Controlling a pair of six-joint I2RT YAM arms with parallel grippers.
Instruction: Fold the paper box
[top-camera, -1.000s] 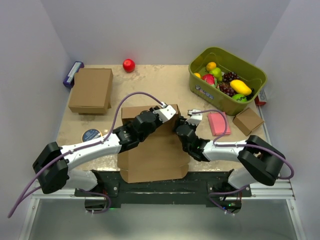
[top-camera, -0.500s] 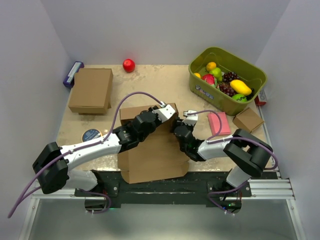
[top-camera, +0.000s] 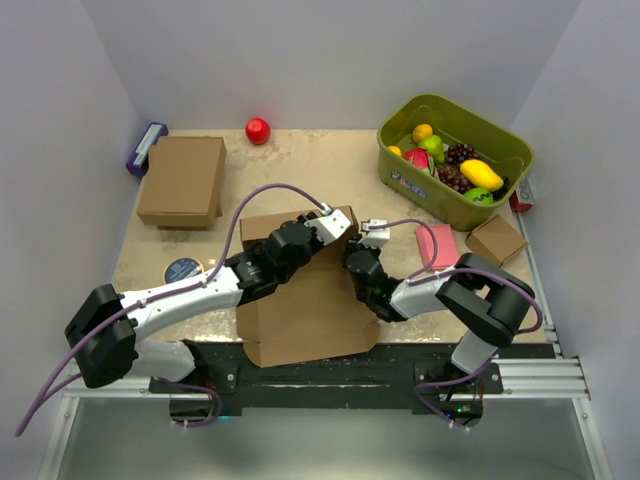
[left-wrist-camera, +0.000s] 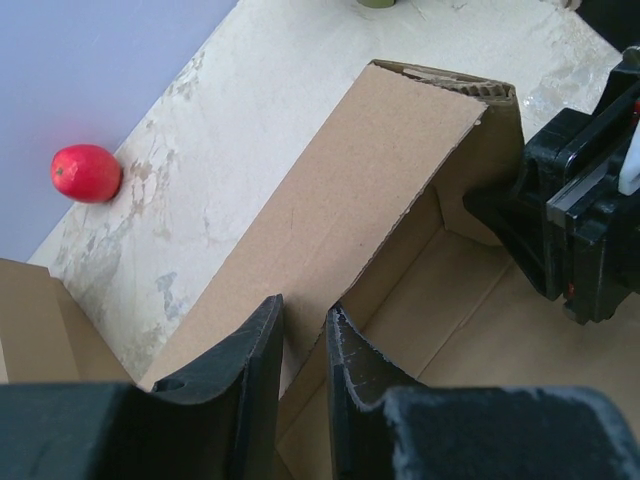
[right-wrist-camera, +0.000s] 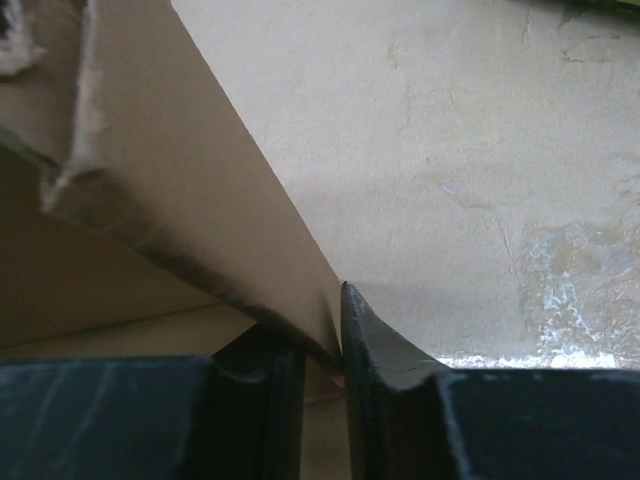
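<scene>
Left hand (left-wrist-camera: 305, 322) pinches the raised far wall of the paper box (top-camera: 300, 305); right hand (right-wrist-camera: 322, 345) pinches its right flap. White label (top-camera: 398, 180) on the green bin (top-camera: 450, 205) is unreadably small.

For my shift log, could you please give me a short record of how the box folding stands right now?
paper box: between the arms, open on top
far flap: raised
left tool: closed on the far flap's edge
right tool: closed on the right side wall
bystanders: closed brown box far left; green bin of fruit far right; small cardboard cube near it
stage: partly folded, not yet closed
</scene>
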